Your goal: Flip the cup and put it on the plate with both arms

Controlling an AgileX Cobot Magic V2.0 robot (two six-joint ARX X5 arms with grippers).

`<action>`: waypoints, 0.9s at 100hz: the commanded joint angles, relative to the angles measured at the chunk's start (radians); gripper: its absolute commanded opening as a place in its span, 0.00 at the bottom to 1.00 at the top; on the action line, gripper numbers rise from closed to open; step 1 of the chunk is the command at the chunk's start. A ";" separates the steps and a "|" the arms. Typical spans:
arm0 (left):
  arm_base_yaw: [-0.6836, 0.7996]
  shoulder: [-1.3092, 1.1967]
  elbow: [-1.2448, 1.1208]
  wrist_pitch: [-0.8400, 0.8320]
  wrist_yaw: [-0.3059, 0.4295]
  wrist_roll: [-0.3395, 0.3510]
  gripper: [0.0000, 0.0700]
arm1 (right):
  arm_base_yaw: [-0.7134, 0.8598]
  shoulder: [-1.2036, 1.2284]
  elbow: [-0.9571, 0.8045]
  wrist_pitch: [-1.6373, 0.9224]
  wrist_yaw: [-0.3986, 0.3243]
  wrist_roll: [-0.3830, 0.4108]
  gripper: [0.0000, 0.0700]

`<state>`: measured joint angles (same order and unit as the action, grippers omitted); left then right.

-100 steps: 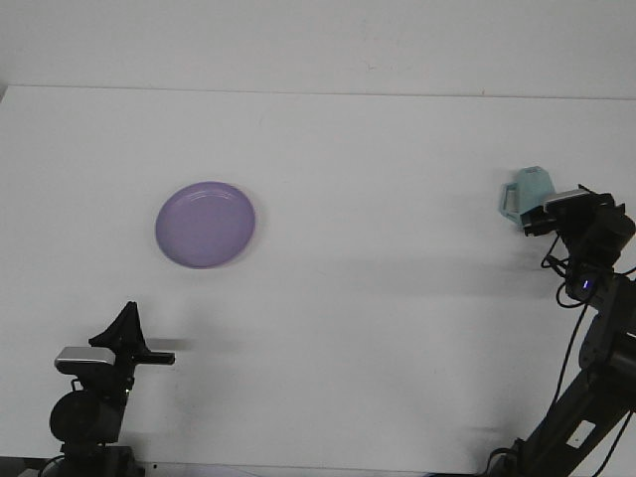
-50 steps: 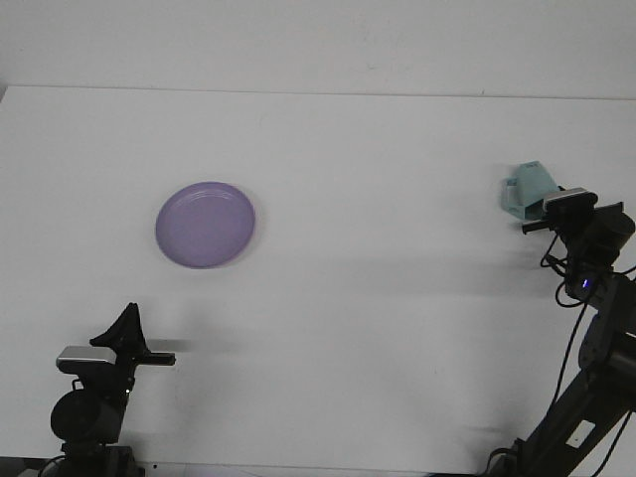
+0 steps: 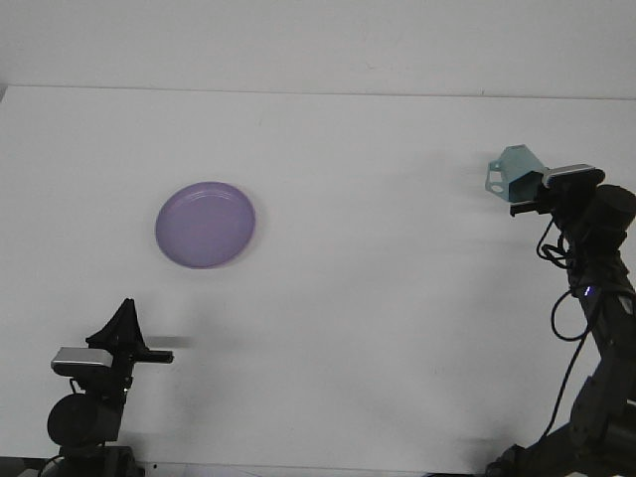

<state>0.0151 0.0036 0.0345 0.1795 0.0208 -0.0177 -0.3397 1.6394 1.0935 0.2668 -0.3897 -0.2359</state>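
- One pale teal plastic cup (image 3: 514,171), tilted with its handle leftward, is clamped by the right gripper (image 3: 525,189) above the white table (image 3: 397,298).
- A round, smooth purple plate (image 3: 205,225) is seen well apart.
- The left gripper (image 3: 149,350) is empty; whether it is open or closed cannot be judged.

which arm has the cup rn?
The right gripper, far right, holds the teal cup. The left gripper, bottom left, carries nothing.
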 commanded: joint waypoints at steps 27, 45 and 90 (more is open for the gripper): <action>0.000 0.000 -0.011 0.034 -0.003 -0.003 0.02 | 0.163 -0.366 0.021 -0.457 0.057 0.252 0.01; 0.000 0.000 -0.011 0.032 -0.003 -0.025 0.02 | 0.295 -0.492 0.059 -0.794 0.057 0.282 0.01; 0.000 0.000 -0.011 0.032 -0.003 -0.025 0.02 | 0.700 -0.300 0.301 -1.406 0.187 0.201 0.01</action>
<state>0.0151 0.0036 0.0345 0.1993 0.0208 -0.0402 0.3252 1.2842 1.3739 -1.1069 -0.2237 -0.0071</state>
